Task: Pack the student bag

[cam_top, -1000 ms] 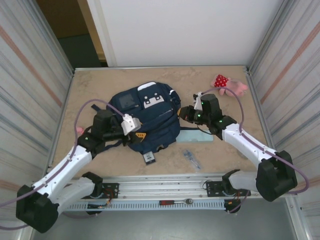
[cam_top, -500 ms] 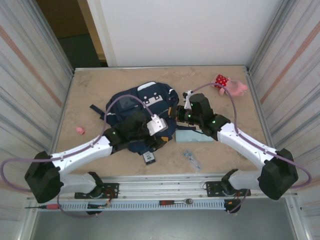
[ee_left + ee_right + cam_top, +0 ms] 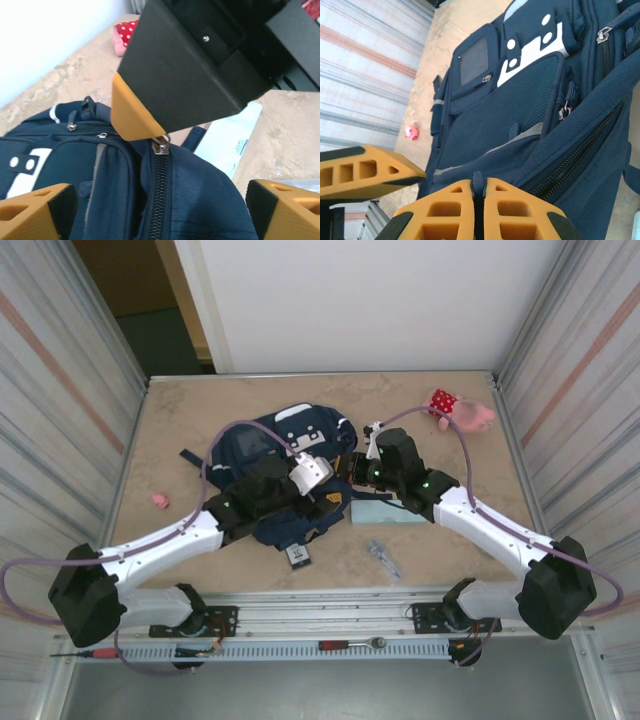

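At the centre of the surface (image 3: 180, 410), the student bag (image 3: 262, 443) is lying flat. At its 3 o'clock edge the right gripper (image 3: 478, 192) is pinching the zip pull (image 3: 161, 145) with jaws together, and the left gripper (image 3: 160, 212) is hovering, jaws apart. Risk: with the fabric unbraced, the bag dragging or the pull slipping free

Robot test cell: corrugated metal walls (image 3: 50, 440) and a white panel (image 3: 370, 300) are enclosing a marbled tabletop (image 3: 180, 420), with an aluminium rail (image 3: 330, 607) edging it.

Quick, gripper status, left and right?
Left gripper: open, holding nothing, jaws spread over the student bag.
Right gripper: closed, pinching the student bag at its zipper.
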Robot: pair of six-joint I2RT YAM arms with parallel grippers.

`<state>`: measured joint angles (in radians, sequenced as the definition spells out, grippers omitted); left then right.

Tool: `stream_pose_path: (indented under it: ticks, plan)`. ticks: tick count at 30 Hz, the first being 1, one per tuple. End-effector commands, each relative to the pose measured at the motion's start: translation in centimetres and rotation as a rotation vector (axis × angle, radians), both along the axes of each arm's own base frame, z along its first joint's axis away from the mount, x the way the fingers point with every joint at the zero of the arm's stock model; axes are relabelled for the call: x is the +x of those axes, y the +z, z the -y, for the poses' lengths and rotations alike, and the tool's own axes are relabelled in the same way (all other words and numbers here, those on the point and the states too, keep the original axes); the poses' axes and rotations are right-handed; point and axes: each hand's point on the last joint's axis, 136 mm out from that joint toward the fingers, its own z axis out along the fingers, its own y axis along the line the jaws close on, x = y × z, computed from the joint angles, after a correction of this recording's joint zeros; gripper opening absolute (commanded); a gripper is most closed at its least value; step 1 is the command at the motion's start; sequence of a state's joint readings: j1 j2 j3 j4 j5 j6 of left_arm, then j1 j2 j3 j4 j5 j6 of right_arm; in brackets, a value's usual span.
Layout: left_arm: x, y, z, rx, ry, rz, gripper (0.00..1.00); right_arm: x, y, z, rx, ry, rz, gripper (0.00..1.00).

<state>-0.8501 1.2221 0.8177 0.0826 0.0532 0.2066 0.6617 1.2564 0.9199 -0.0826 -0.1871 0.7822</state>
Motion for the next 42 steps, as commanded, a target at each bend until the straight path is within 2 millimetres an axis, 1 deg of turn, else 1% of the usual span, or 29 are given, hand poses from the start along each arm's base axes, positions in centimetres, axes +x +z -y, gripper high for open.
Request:
stream_pose_path:
  ticks: [1, 3, 4, 6, 7, 8, 10, 11, 13, 17, 21, 23, 24, 26, 27, 31, 33, 35, 36, 37, 38, 41, 42]
  plan:
    - [1.3, 0.1, -0.1, 0.056, 0.021, 0.050, 0.90, 0.2, 6.2, -1.5, 0.142, 0.036, 0.118, 0.00]
    - [1.6, -1.3, 0.6, 0.082, 0.004, 0.028, 0.82, 0.1, 6.3, -1.6, 0.146, 0.043, 0.117, 0.00]
    - [1.8, -1.9, 0.9, 0.091, 0.003, 0.013, 0.73, 0.2, 6.5, -1.6, 0.149, 0.043, 0.119, 0.00]
    - [2.3, -2.7, 1.0, 0.098, 0.025, -0.007, 0.52, 0.1, 6.6, -1.5, 0.147, 0.041, 0.125, 0.00]
    - [2.4, -2.8, 1.0, 0.094, 0.030, -0.017, 0.41, 0.1, 6.5, -1.2, 0.138, 0.035, 0.127, 0.00]
    - [2.4, -2.9, 0.9, 0.087, 0.026, -0.030, 0.33, 0.2, 6.3, -0.9, 0.129, 0.026, 0.126, 0.00]
    - [2.4, -2.7, 0.2, 0.072, 0.028, -0.046, 0.14, 0.7, 5.6, 0.2, 0.120, -0.004, 0.115, 0.00]
    - [2.1, -2.5, -0.2, 0.054, 0.015, -0.057, 0.08, 1.2, 5.0, 0.9, 0.122, -0.025, 0.100, 0.00]
    - [1.7, -1.8, -1.3, 0.007, -0.013, -0.072, 0.00, 2.0, 4.1, 1.9, 0.140, -0.056, 0.083, 0.00]
    - [-0.2, 0.3, -3.6, -0.058, -0.113, -0.054, 0.00, 3.9, 2.9, 3.2, 0.145, -0.101, 0.082, 0.00]
    - [-2.3, 2.4, -5.3, -0.082, -0.208, -0.012, 0.00, 6.1, 1.6, 3.7, 0.145, -0.142, 0.076, 0.00]
    - [-2.9, 3.5, -6.4, -0.091, -0.211, 0.018, 0.00, 7.4, 0.5, 4.1, 0.144, -0.179, 0.064, 0.00]
    - [-3.0, 3.9, -6.8, -0.099, -0.207, 0.026, 0.00, 8.1, 0.0, 4.3, 0.145, -0.202, 0.058, 0.00]
    - [-3.4, 5.2, -7.7, -0.124, -0.198, 0.051, 0.00, 9.7, -1.9, 5.1, 0.145, -0.262, 0.025, 0.00]
    - [-3.4, 5.7, -8.0, -0.131, -0.189, 0.064, 0.00, 10.4, -2.5, 5.3, 0.153, -0.285, 0.017, 0.00]
    - [-3.5, 7.6, -8.8, -0.149, -0.154, 0.121, 0.00, 12.7, -4.5, 5.1, 0.160, -0.322, -0.002, 0.00]
    - [-3.3, 8.1, -9.0, -0.151, -0.141, 0.136, 0.00, 13.5, -5.7, 5.1, 0.145, -0.339, -0.020, 0.00]
    - [-3.2, 8.3, -9.1, -0.144, -0.136, 0.148, 0.00, 14.1, -6.4, 5.1, 0.143, -0.347, -0.026, 0.00]
    - [-3.0, 8.3, -9.1, -0.134, -0.129, 0.151, 0.00, 14.4, -6.6, 5.0, 0.147, -0.343, -0.028, 0.00]
    - [-2.7, 8.0, -9.2, -0.117, -0.119, 0.147, 0.00, 14.5, -6.3, 4.7, 0.156, -0.331, -0.024, 0.00]
    - [-2.4, 7.6, -9.3, -0.098, -0.111, 0.145, 0.00, 14.5, -5.9, 4.6, 0.160, -0.324, -0.012, 0.04]
    - [-1.1, 6.5, -9.8, -0.036, -0.060, 0.145, 0.00, 14.0, -3.9, 4.8, 0.153, -0.293, 0.033, 0.39]
    - [-0.5, 5.9, -10.0, -0.008, -0.039, 0.147, 0.00, 13.5, -3.3, 4.8, 0.144, -0.274, 0.041, 0.48]
